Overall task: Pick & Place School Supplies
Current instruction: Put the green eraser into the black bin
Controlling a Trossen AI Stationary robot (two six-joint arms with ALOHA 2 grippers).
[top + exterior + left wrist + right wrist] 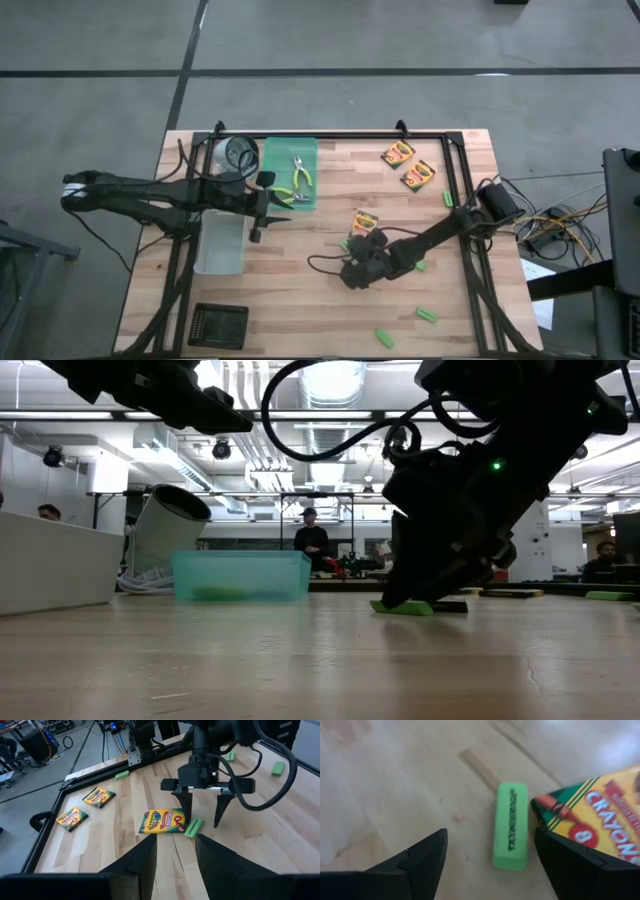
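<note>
My right gripper (201,817) is open, pointing steeply down at a small green block (511,825) lying flat on the table beside a yellow crayon box (164,821). Its fingers stand on either side of the block, apart from it, and one finger is over the box's corner (545,807). Two more crayon boxes (398,153) (418,175) lie toward the far right. Two pliers (298,180) lie in the teal tray (275,150). My left gripper (265,205) hangs open above the table beside the tray, holding nothing.
A clear bin (220,245) sits left of centre, with a white cylinder (238,155) behind it. A black flat object (218,325) lies at the near left. More green blocks (427,315) (383,337) (448,198) are scattered on the right. A black frame (330,135) edges the table.
</note>
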